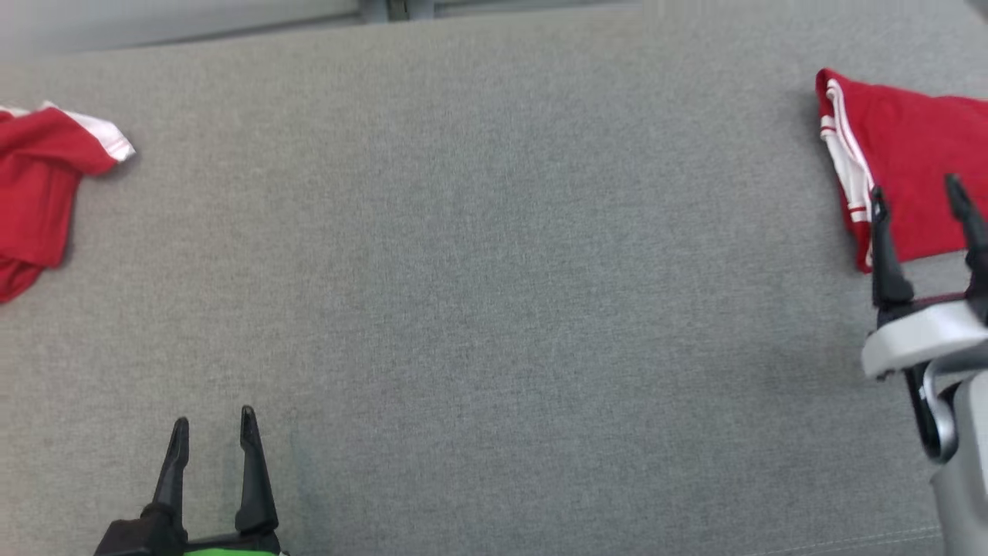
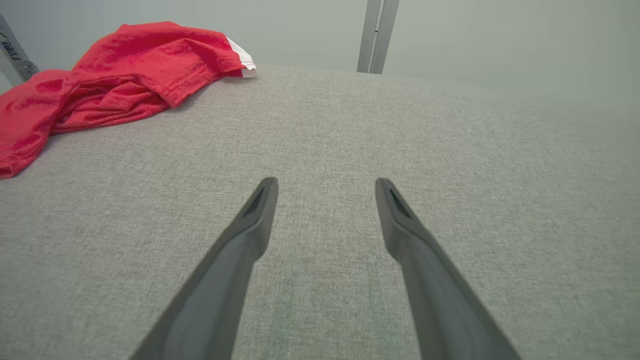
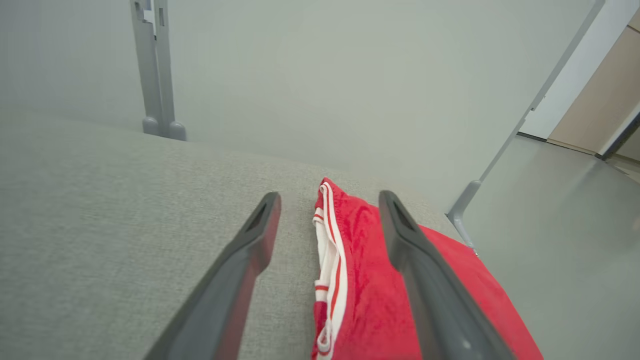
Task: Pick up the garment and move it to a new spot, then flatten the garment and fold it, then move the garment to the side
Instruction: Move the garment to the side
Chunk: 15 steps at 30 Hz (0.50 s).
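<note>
Head view: right gripper (image 1: 915,188) hangs spread, empty, over the folded red white-striped cloth garment (image 1: 903,131); left gripper (image 1: 214,417) is likewise released.

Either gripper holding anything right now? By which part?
Nothing is held. The left gripper is open over the bare grey surface; the right gripper is open above the folded red garment's striped edge, not clamped on it.
</note>
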{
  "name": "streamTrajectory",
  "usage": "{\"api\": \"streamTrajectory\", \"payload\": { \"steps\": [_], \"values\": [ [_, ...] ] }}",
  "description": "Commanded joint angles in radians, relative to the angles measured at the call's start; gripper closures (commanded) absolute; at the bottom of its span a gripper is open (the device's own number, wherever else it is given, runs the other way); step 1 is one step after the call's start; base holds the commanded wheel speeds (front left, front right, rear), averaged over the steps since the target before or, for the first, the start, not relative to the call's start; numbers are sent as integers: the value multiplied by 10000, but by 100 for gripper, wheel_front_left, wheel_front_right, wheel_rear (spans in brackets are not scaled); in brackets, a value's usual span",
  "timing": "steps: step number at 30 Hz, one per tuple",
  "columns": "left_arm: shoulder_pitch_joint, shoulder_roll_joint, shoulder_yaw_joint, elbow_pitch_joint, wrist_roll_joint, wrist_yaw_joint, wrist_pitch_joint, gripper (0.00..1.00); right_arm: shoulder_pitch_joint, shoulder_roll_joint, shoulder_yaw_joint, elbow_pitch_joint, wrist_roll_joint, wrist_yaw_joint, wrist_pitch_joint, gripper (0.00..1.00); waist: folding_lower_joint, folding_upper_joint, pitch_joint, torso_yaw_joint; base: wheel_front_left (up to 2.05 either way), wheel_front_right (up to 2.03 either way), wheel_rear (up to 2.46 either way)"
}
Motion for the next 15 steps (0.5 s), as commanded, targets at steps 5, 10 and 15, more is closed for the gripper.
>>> {"api": "streamTrajectory", "payload": {
  "steps": [5,10,15],
  "values": [
    [588,24,244,409,-34,4,-28,0,2425,975,204,-1185,189,-13,-34,0,0,-1,-2723,-344,0,0,0],
    [553,25,340,689,-172,50,-28,0,3770,1673,-22,-1355,-54,-13,-36,0,0,-1,-3007,-149,0,0,0],
    [623,22,389,1098,-216,220,-28,0,4455,1982,170,-1235,-171,-13,-37,0,0,-1,-3113,35,0,0,0]
  ]
}}
